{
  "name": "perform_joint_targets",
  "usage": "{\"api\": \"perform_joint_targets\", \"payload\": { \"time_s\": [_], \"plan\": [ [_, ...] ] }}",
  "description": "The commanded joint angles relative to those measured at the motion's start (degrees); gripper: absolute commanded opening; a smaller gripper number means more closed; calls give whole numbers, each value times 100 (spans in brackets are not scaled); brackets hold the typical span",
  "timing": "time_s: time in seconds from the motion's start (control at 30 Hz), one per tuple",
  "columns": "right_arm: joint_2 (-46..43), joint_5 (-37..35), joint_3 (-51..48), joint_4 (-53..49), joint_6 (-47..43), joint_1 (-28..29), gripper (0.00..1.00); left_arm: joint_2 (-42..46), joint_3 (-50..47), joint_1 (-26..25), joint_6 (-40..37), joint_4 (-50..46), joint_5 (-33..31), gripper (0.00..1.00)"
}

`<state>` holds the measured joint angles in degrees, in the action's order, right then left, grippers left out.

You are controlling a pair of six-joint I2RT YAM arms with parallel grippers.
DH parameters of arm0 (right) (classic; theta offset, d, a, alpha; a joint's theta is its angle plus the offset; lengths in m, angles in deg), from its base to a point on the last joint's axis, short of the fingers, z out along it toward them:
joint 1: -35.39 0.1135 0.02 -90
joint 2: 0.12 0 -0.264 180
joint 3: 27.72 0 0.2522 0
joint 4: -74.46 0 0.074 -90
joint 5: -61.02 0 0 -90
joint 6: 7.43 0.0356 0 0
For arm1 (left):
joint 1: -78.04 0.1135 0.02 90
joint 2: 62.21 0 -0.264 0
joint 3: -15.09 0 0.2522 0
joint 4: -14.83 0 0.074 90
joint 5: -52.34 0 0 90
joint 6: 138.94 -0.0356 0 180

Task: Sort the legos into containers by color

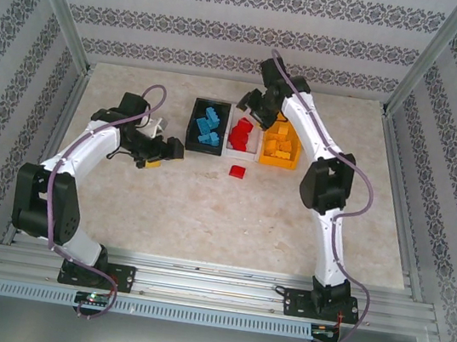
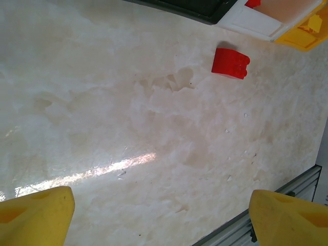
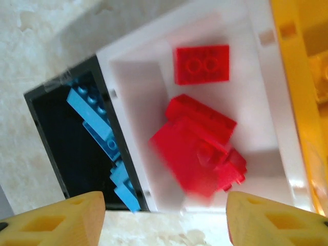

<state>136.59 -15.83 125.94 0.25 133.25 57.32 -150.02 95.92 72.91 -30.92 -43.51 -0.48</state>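
Red lego (image 2: 230, 63): loose ahead of spread, empty left gripper (image 2: 161, 205); off-centre pinch may skid it. Right gripper (image 3: 164, 210) spread over white bin (image 3: 259, 92).

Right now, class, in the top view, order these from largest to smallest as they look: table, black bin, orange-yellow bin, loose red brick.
1. Table.
2. Black bin and orange-yellow bin, alike, so tied.
3. Loose red brick.
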Motion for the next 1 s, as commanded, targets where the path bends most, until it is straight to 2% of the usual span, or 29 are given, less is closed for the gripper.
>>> {"api": "perform_joint_targets", "payload": {
  "time_s": [0.0, 0.23, 0.47, 0.77, 0.87, 0.97],
  "plan": [
    [194, 50, 763, -790, -134, -40, 67, 166, 59, 38, -182, -199, -99, 91],
    [-345, 28, -113, -477, -218, -13, 71, 42, 122, 46, -146, -183, -21, 94],
    [-1667, -226, -2197, 304, -390, 109, 73, -16, 82, 38, -48, -102, 124, 100],
    [-3464, -567, -5052, 1244, -183, 342, 75, -106, -27, 39, 138, 67, 349, 100],
    [-3715, -679, -5585, 1289, -175, 535, 77, -105, -48, 39, 169, 94, 377, 100],
    [-3654, -848, -5719, 1133, -266, 754, 79, -111, -54, 41, 204, 124, 427, 100]
  ]
}}
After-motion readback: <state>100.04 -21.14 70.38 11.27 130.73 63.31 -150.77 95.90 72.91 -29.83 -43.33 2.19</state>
